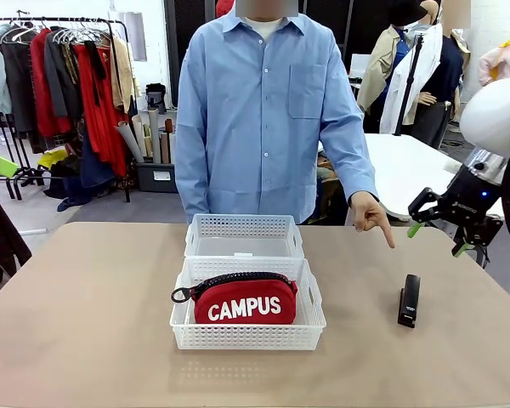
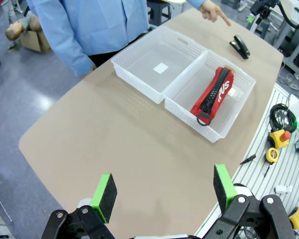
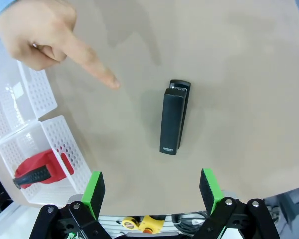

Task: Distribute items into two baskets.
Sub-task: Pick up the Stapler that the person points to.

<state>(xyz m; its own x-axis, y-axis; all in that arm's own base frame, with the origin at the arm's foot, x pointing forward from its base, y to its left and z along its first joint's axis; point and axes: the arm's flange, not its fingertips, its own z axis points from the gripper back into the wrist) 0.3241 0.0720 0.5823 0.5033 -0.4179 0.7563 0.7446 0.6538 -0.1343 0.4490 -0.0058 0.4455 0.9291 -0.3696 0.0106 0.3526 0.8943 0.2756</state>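
Tan, matte tabletop, smooth and plain, and the table (image 1: 85, 297) has two white plastic baskets sitting in the middle with their long sides touching. Both are rectangular with lattice-punched walls and see-through bottoms. The near basket (image 1: 246, 337) has the red pouch (image 1: 245, 302) in it, a soft fabric thing standing on its long edge with "CAMPUS" in chunky white letters facing the robot. A black zip runs along its top, and the black strap loops out at its left end. The far basket (image 1: 242, 225) has nothing in it besides a little white square label (image 2: 160, 68) on its clear floor.

The stapler (image 1: 409, 300) is small, black, slim and boxy, lying flat on the bare table off to the robot's right, well apart from the baskets. The person's hand (image 1: 370, 212) comes out of a light blue shirt sleeve, with its index finger pointing down toward the table near the stapler, not touching it.

The right claw (image 1: 438, 238) hangs in the air above the table's right edge, green pads spread wide with nothing between them. In its wrist view the stapler lies below, roughly lined up between the pads. The left claw (image 2: 163, 191) is wide open too, holding nothing, hovering over bare table on the robot's side.
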